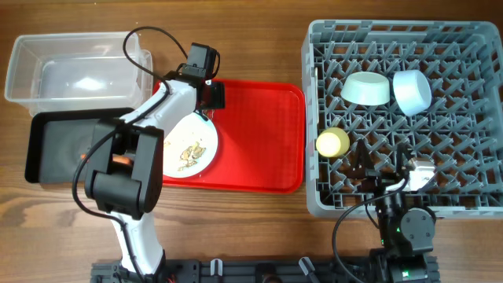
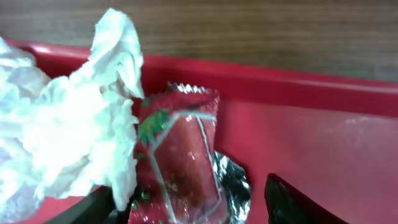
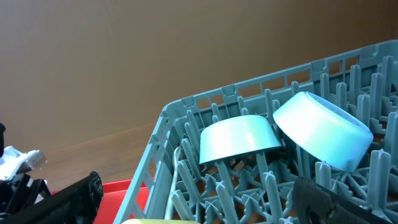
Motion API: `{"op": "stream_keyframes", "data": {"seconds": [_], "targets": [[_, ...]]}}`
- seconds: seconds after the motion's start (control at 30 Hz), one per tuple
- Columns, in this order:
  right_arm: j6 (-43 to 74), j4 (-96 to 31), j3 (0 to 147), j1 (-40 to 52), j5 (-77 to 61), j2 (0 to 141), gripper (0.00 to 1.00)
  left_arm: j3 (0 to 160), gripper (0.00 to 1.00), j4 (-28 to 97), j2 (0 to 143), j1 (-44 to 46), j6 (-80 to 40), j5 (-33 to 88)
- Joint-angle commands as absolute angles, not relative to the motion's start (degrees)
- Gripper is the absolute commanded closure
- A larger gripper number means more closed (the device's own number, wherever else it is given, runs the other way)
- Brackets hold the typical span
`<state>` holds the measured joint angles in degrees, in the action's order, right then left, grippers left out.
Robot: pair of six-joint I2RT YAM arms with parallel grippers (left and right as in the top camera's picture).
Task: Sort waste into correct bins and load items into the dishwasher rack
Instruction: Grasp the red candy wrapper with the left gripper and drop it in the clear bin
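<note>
My left gripper (image 1: 208, 98) is open low over the far side of the red tray. In the left wrist view its fingers (image 2: 189, 208) straddle the red-and-white wrapper (image 2: 183, 162), and the left finger touches the crumpled white napkin (image 2: 68, 130). The white plate (image 1: 189, 149) with beige scraps (image 1: 187, 156) lies on the tray. The grey rack (image 1: 314, 118) holds the pale green dish (image 1: 365, 88), pale blue bowl (image 1: 411, 90) and yellow cup (image 1: 332, 142). My right gripper (image 1: 383, 167) is open and empty over the rack's near side (image 3: 196, 186). I cannot make out the spoon.
The clear tub (image 1: 23, 59) stands at the far left, with the black tray (image 1: 47, 145) in front of it. An orange piece (image 1: 119, 160) shows behind my left arm over the black tray. The red tray (image 1: 267, 141) lies between the bins and the rack.
</note>
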<state>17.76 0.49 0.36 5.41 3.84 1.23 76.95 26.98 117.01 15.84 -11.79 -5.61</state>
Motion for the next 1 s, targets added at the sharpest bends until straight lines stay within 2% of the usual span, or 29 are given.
{"op": "stream_keyframes", "data": {"seconds": [0.0, 0.07, 0.23, 0.27, 0.33, 0.37, 0.4, 0.7, 0.87, 0.97], "targets": [[18.2, 0.8, 0.3, 5.3, 2.9, 1.0, 0.0, 76.9, 0.32, 26.0, 117.4, 14.6, -10.7, -7.6], [18.2, 0.8, 0.3, 5.3, 2.9, 1.0, 0.0, 76.9, 0.38, 25.7, 117.6, 14.6, -10.7, -6.0], [18.2, 0.8, 0.3, 5.3, 2.9, 1.0, 0.0, 76.9, 0.39, 26.0, 120.2, 15.9, -10.7, -0.9], [18.2, 0.8, 0.3, 5.3, 2.9, 1.0, 0.0, 76.9, 0.47, 26.0, 120.6, 16.4, -10.7, -0.9], [18.2, 0.8, 0.3, 5.3, 2.9, 1.0, 0.0, 76.9, 0.71, 25.3, 120.4, 16.9, -10.7, -0.9], [18.2, 0.8, 0.3, 5.3, 2.9, 1.0, 0.0, 77.1, 0.88, 25.1, 120.0, 17.0, -10.9, -0.9], [18.2, 0.8, 0.3, 5.3, 2.9, 1.0, 0.0, 77.4, 0.96, 25.1, 119.5, 17.0, -11.2, -0.9], [18.2, 0.8, 0.3, 5.3, 2.9, 1.0, 0.0, 81.7, 0.96, 24.9, 102.8, 15.3, -17.6, 2.2], [18.2, 0.8, 0.3, 5.3, 2.9, 1.0, 0.0, 81.7, 0.96, 29.2, 95.5, 6.6, -20.9, -12.8], [18.2, 0.8, 0.3, 5.3, 2.9, 1.0, 0.0, 81.7, 0.96, 28.3, 96.7, -2.5, -25.3, -14.6]]}}
